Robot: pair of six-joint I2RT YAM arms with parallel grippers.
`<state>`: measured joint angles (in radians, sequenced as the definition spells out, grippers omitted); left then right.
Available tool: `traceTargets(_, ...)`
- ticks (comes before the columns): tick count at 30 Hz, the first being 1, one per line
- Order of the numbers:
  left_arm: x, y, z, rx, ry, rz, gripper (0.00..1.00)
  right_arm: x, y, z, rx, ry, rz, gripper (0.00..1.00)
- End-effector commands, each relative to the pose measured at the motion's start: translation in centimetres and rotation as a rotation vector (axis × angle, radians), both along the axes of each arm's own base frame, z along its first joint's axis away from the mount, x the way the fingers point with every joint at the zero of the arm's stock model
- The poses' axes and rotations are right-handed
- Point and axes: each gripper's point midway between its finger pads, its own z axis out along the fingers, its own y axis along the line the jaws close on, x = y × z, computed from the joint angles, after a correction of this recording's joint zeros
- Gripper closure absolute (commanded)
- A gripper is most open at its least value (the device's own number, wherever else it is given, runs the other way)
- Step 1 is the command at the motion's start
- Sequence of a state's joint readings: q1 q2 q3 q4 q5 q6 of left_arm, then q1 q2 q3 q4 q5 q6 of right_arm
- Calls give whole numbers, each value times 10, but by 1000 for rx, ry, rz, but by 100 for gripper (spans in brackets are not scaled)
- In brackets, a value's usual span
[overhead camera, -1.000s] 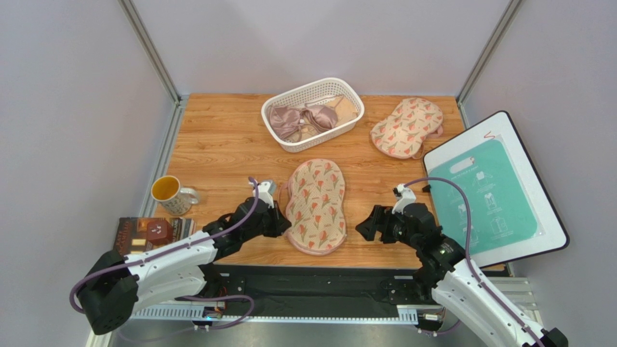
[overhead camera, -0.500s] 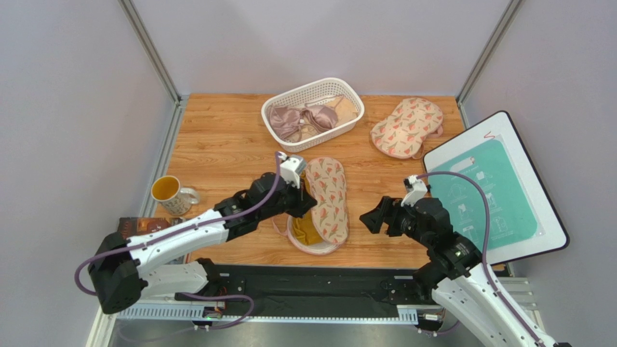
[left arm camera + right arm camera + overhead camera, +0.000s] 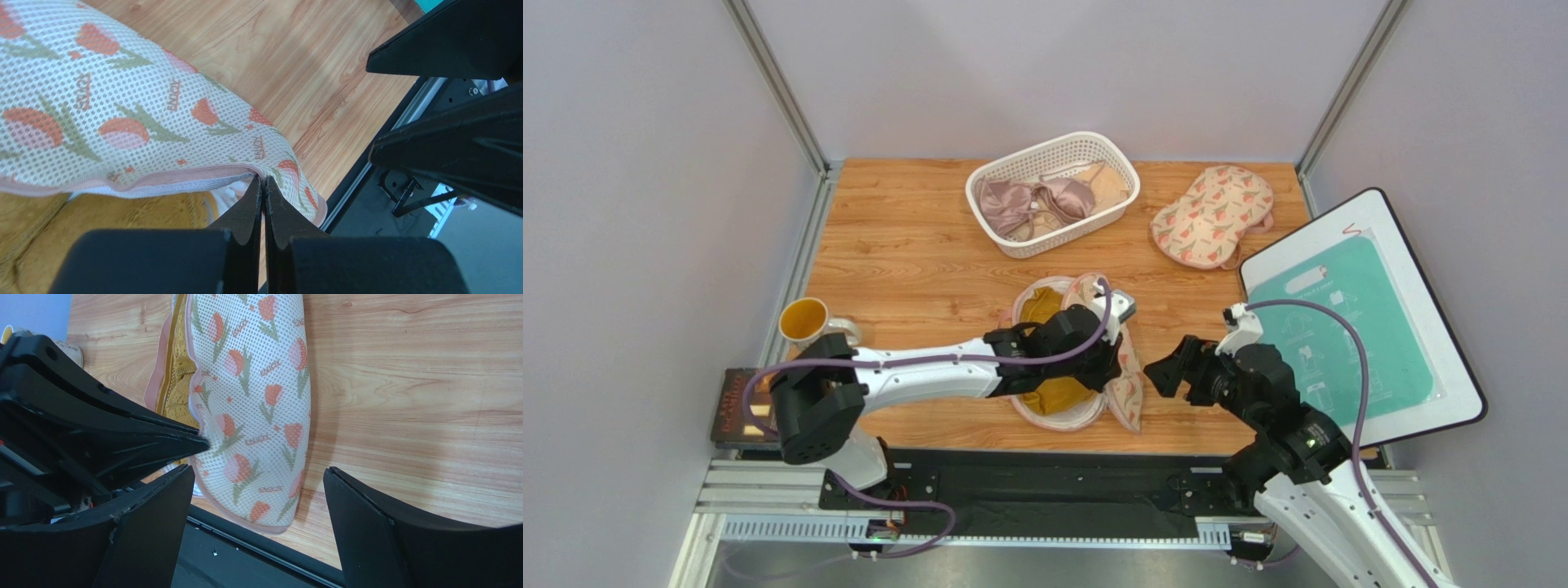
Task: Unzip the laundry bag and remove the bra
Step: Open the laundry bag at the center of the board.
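Left pincer (image 3: 263, 184): my fingers pressed together, clamped on the pink edging of the laundry bag (image 3: 123, 116); top flap lifted and folded over to the right
Laundry bag, overhead (image 3: 1123, 368): on the wooden table (image 3: 891, 245), near side of the white basket (image 3: 1063, 235), apart from it; lying open
Bra (image 3: 1055, 395): mustard yellow, lying uncovered in the bag's lower half; my left arm crosses over it
Right pincer (image 3: 258, 471): my fingers wide apart, holding nothing; near side of the basket and to its right, just beside the folded flap
Second printed bag (image 3: 1212, 216): right of the basket, shut, flat
Mug (image 3: 809, 321): left of the basket, on its near side, well apart
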<state>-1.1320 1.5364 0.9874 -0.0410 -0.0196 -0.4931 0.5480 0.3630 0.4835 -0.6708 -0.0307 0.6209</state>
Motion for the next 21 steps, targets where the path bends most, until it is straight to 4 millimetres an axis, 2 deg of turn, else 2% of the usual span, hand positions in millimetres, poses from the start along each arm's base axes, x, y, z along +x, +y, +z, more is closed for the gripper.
traceTargets(1,0,-27,2,11,-46,-57,100,4,-3,18,30,-35,-39,17)
traceTargets(2,-2,-34,5,20,-58,-76,100,3,-4,19,37,-36,-43,17)
traceTargets(4,-2,-40,-8,61,-56,-96,100,6,-9,21,30,-55,-75,17)
traceTargets(6,-3,-47,-10,76,-71,-127,100,5,-12,24,40,-67,-87,17)
traceTargets(7,-4,-50,-19,96,-66,-139,100,5,-13,25,44,-72,-93,17)
traceTargets(12,-1,-61,-28,103,-77,-157,100,5,-18,31,56,-90,-123,17)
traceTargets(15,-7,-74,-33,81,-50,-209,100,4,-21,36,67,-101,-140,17)
traceTargets(16,-12,-78,-40,79,-28,-232,100,3,-22,38,71,-109,-145,17)
traceTargets(17,-12,-85,-37,63,-31,-245,100,3,-24,41,74,-117,-150,17)
traceTargets(18,-13,-88,-44,75,-27,-253,100,2,-24,43,77,-120,-152,17)
traceTargets(20,-15,-97,-42,84,-45,-274,100,1,-26,44,82,-126,-154,16)
traceTargets(21,-15,-98,-50,104,-39,-281,100,0,-26,47,87,-132,-153,16)
